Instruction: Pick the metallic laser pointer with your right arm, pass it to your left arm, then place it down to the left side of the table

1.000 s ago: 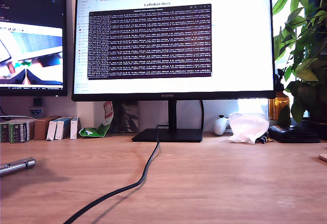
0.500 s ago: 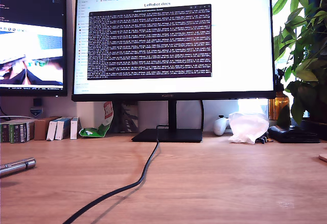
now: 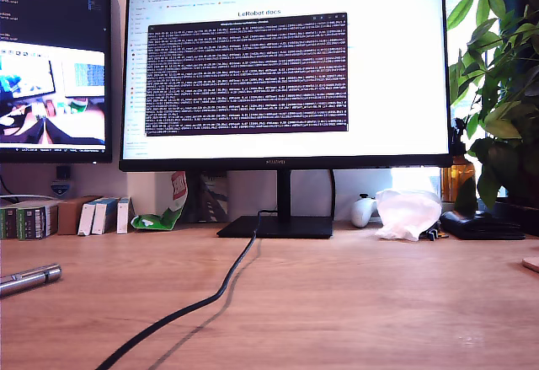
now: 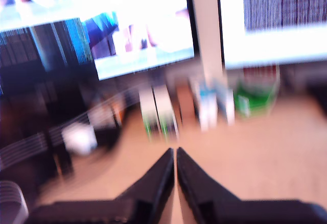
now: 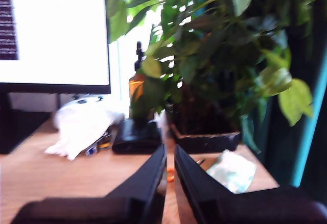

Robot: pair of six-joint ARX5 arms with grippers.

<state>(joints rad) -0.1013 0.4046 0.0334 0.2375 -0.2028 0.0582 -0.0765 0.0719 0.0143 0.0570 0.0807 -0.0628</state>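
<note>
The metallic laser pointer (image 3: 29, 278) lies flat on the table (image 3: 354, 302) at the exterior view's left edge, part of it cut off by that picture's border, with no gripper anywhere near it. Neither arm shows in the exterior view at all. My first gripper (image 4: 175, 155) has its fingers pressed together on nothing, looking over bare wood toward a row of small boxes under a monitor. That view is badly smeared. My second gripper (image 5: 169, 152) is likewise closed and empty, facing the potted plant (image 5: 214, 55) and an amber bottle (image 5: 137, 83) at the far end of the table.

What worries me is that long cylinder: it looks free to roll, so I'd guess a glancing touch from closed fingers could send it off the near edge of the table. The black cable (image 3: 210, 298) snaking across the middle could snag an arm sweeping low. A hand-over between two narrow wedge tips also looks like a place for a slip.

As for containers, the plant's dark tray (image 5: 204, 141) holds the greenery; what the bottle holds I cannot tell
</note>
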